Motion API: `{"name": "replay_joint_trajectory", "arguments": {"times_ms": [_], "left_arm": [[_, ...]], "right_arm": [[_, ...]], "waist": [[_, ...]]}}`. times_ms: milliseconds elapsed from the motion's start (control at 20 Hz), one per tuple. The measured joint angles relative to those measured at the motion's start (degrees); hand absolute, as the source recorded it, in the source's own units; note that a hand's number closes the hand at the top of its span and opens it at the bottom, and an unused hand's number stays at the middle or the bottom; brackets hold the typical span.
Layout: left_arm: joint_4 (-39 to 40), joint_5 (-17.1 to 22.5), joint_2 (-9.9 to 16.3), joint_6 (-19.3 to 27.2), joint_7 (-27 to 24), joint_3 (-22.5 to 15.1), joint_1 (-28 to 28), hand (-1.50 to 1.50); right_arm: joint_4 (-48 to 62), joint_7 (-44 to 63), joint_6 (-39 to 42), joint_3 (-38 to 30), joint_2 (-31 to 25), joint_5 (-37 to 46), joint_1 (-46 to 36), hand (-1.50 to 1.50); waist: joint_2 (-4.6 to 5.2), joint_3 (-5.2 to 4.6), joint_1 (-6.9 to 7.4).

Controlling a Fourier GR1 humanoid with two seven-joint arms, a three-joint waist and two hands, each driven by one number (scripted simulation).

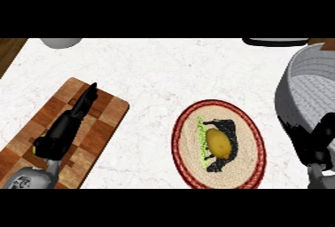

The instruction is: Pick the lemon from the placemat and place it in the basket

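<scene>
White marble counter [157, 75] — yellow oval lemon [219, 143] on round red-rimmed placemat [189, 177]; left hand [65, 126] fingers straight.

The yellow, oval lemon [219, 142] lies on its side at the centre of the round woven placemat with a red rim [185, 168], its long axis running from about eleven to five o'clock; dark and green patches show beside it on the mat; the grey woven basket [307, 82] stands at two o'clock from the lemon, well apart, upright and open-topped.
</scene>
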Motion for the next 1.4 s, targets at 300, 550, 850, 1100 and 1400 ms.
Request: {"name": "replay_joint_trajectory", "arguments": {"times_ms": [300,550,850,1100,1400], "left_arm": [[-0.1,0.6,0.6,-1.1,-0.5,2.4,-2.7,0.0],[0.1,1.7,-0.5,-2.0,0.5,1.8,-3.9,0.0],[-0.2,2.1,-0.9,-1.9,1.3,2.6,-3.8,0.0],[-0.3,2.0,-0.6,-1.7,1.7,3.4,-3.1,0.0],[0.0,2.1,-0.3,-1.9,1.7,4.2,-2.7,0.0]], "right_arm": [[-4.5,-6.0,9.9,2.1,0.3,-1.5,-3.5,1.5],[-13.2,-17.2,13.9,9.6,3.9,3.8,-6.9,-1.5],[-18.4,-18.8,3.8,21.0,7.8,23.4,-7.5,-1.5],[-24.1,-7.0,-3.0,21.6,3.2,37.4,-10.5,-1.5],[-31.1,10.6,5.5,20.2,-8.5,46.3,-16.8,-1.5]], "waist": [[0.69,1.15,0.35],[0.46,1.01,1.29],[0.35,0.46,0.21],[-0.05,0.19,-0.96],[-0.24,-0.02,-1.54]]}}
